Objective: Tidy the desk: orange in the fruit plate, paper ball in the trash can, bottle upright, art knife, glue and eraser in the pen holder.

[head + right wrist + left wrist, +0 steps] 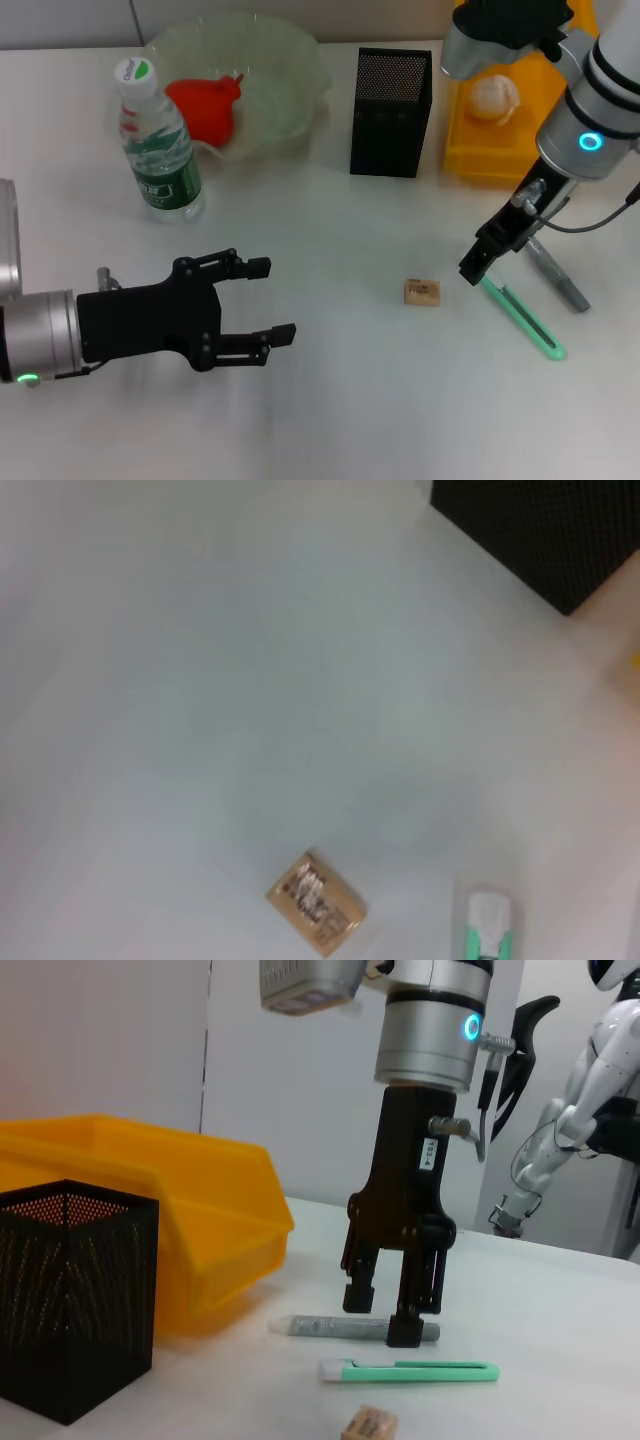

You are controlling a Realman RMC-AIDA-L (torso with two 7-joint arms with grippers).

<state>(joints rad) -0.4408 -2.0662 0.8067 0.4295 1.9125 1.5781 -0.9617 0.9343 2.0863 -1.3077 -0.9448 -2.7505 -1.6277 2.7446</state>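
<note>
- Right gripper (484, 262) is down low over the desk (330, 400), fingers spread open and holding nothing. In the left wrist view (382, 1320) you can see both fingertips hanging just above the green art knife, one on each side of it.
- The green art knife (522, 318) lies just beside the glue stick (555, 274), a bit nearer the robot. From the head view the gripper's tip looks like it sits right at the knife's (410, 1371) upper end — the side-on left wrist view is what shows it's really lined up over the knife.
- The eraser (421, 291) sits a little to the left of the right gripper, apart from it. The right wrist view shows its printed label (316, 904) and only the white end of the knife (489, 923); the glue isn't in that shot.
- Left gripper (270, 300) hovers over bare desk on the left, jaws open and empty.
- Water bottle (155, 142) stands upright next to the clear fruit plate (290, 80), which has a red fruit (205, 108) in it.
- Black mesh pen holder (391, 112) stands between the plate and the yellow bin (480, 150) — the paper ball (494, 98) is in the bin.
</note>
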